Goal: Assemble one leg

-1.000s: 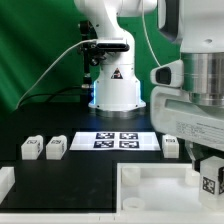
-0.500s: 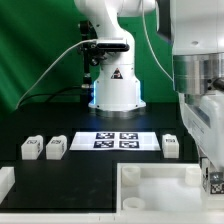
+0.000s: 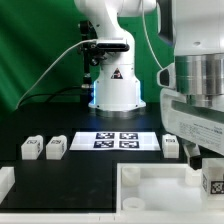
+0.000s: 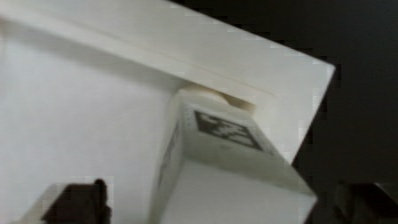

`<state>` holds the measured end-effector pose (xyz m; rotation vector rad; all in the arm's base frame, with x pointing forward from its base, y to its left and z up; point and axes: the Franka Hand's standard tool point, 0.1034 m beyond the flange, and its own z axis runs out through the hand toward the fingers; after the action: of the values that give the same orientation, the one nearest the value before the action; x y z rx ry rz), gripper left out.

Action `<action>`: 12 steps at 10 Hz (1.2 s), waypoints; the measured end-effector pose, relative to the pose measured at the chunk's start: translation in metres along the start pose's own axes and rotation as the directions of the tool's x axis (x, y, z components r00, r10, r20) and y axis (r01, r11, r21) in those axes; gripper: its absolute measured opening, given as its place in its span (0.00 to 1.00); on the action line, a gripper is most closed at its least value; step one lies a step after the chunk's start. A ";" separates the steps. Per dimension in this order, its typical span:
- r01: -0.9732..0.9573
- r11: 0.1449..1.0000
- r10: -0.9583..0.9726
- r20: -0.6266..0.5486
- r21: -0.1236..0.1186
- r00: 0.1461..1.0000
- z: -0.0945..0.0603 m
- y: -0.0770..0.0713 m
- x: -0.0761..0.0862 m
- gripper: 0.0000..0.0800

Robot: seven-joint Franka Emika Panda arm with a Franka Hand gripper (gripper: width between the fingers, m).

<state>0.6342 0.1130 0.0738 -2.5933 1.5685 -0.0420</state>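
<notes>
- The dark fingers of the gripper stand apart on either side of the leg; in the wrist view a gap shows between each tip and the block, so they are released and clamp nothing, though contact lower down cannot be told.
- In the exterior view the gripper hangs over the front right corner of the black worktop by the exterior view's right, fingers pointing down.
- The leg sits just below the fingers, its black-and-white tag facing the camera, against the near right corner of the large white rimmed tray part.
- In the wrist view the leg's long axis runs from the tray's rim corner toward the camera, so the block appears to stand upright, with its tagged face on one side.
- The arm comes down from above at the exterior view's right, wrist roughly vertical.
- Two more legs lie side by side near the left edge of the worktop, and another leg lies right of the marker board.
- The marker board lies flat at mid-worktop, before the white robot base.
</notes>
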 end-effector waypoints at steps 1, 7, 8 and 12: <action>0.086 0.996 -0.086 0.000 0.000 0.996 0.000 0.000 0.000 0.81; 0.900 0.433 -0.899 0.043 -0.047 0.435 -0.003 0.001 0.002 0.81; 0.931 0.363 -0.930 0.039 -0.044 0.365 -0.004 0.000 0.003 0.81; 0.803 0.594 -0.803 0.027 -0.048 0.595 -0.004 -0.001 0.002 0.49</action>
<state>0.6353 0.1115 0.0775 -3.0911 0.2391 -0.0682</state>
